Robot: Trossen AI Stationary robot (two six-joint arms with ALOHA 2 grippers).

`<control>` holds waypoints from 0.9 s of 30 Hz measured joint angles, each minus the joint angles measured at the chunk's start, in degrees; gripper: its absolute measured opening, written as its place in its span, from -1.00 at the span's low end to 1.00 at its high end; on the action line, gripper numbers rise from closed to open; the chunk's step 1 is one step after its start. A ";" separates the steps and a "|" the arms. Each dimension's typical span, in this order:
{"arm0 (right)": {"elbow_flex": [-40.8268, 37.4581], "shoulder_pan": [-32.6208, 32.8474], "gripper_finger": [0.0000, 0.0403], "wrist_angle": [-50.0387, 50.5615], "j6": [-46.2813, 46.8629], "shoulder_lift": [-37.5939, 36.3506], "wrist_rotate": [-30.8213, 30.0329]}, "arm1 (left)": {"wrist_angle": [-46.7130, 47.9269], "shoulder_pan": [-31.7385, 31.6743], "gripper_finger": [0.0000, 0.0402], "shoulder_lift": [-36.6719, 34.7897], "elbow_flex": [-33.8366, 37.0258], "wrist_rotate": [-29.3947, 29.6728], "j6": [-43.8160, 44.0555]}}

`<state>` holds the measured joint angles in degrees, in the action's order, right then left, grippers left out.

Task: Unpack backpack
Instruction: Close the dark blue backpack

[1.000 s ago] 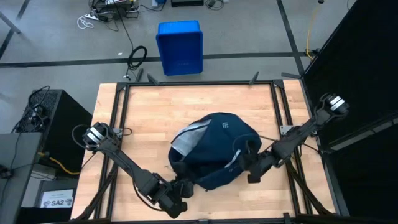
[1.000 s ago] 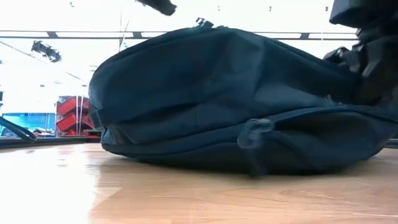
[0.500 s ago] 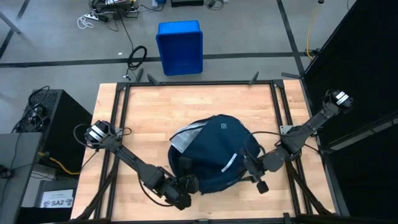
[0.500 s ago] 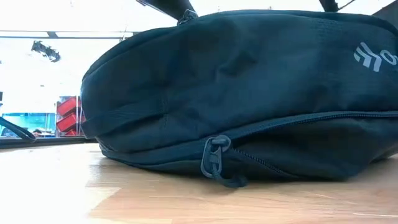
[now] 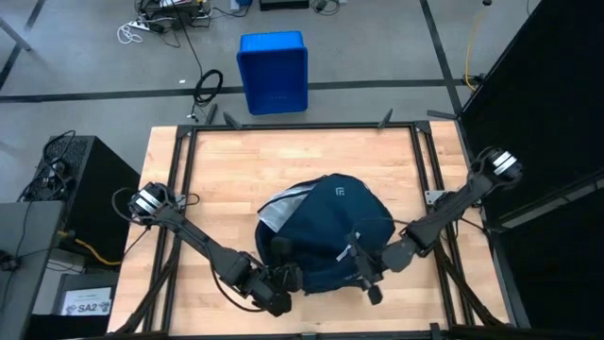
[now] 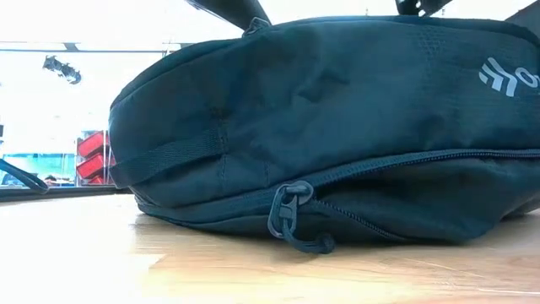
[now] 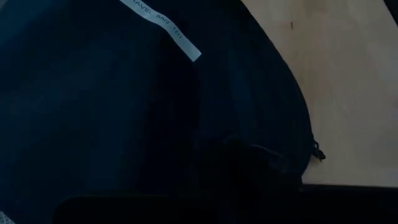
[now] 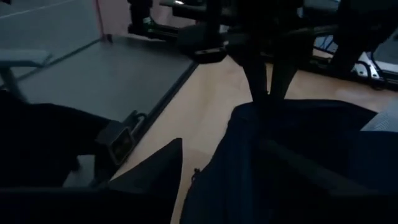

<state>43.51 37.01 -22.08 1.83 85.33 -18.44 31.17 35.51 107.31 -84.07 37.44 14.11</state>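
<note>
left hand (image 5: 281, 281), fingers pressed together, sits at the near left edge of the backpack (image 5: 326, 231), against the dark fabric; whether it pinches any fabric cannot be told. right hand (image 5: 363, 274) lies at the near right edge of the same bag, below the short white stripe (image 5: 346, 251); its fingers stand partly open.

backpack: dark navy, soft and rounded, lying flat on the wooden desk (image 5: 236, 179), nearer the front edge than the back, between the two arms. from above, a small white logo (image 5: 339, 193) marks its top face and a pale grey panel (image 5: 283, 210) shows at its left side. in the low view the bag fills most of the width; a partly open zipper line runs along its lower side, with a looped zipper pull (image 6: 291, 221) hanging just above the desk surface, and part of the white logo (image 6: 506, 78) shows on the right. in the left wrist view a white printed label strip (image 7: 163, 28) crosses the dark fabric, with bare desk wood beyond the bag's edge.

surroundings: a black metal frame (image 5: 184, 142) borders the desk. on the grey floor beyond the far edge stands a bright blue plastic bin (image 5: 273, 71), well apart from the bag, with a coiled black cable (image 5: 209, 85) beside it.
</note>
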 joint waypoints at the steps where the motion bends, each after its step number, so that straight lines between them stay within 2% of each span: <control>1: 1.05 -0.21 -0.11 0.17 -0.33 1.55 -0.02 | -0.09 0.00 -1.00 0.00 0.00 0.12 0.00; 8: 12.70 -0.45 -0.15 8.67 -4.98 10.99 -1.22 | 1.79 0.00 -0.94 -0.05 -1.41 1.62 -0.14; 14: 18.79 -0.83 -0.09 16.60 -6.03 13.32 -9.27 | 6.97 0.93 -0.65 -0.87 -6.09 2.16 -0.17; 17: 19.06 -1.94 -0.07 17.32 -5.07 14.04 -9.54 | 10.73 1.25 -0.49 -0.87 -8.58 2.49 0.30; 22: 19.03 -2.49 -0.04 19.68 -1.33 15.03 -8.24 | 24.24 2.57 -0.28 -0.87 -14.39 5.16 4.50; 27: 19.04 -1.49 -0.08 20.08 -0.50 15.01 -8.46 | 39.31 5.60 -0.24 -2.07 -17.97 14.73 13.16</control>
<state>62.54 35.52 -2.00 1.33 100.33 -26.89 70.48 41.11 105.23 -102.04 52.17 27.27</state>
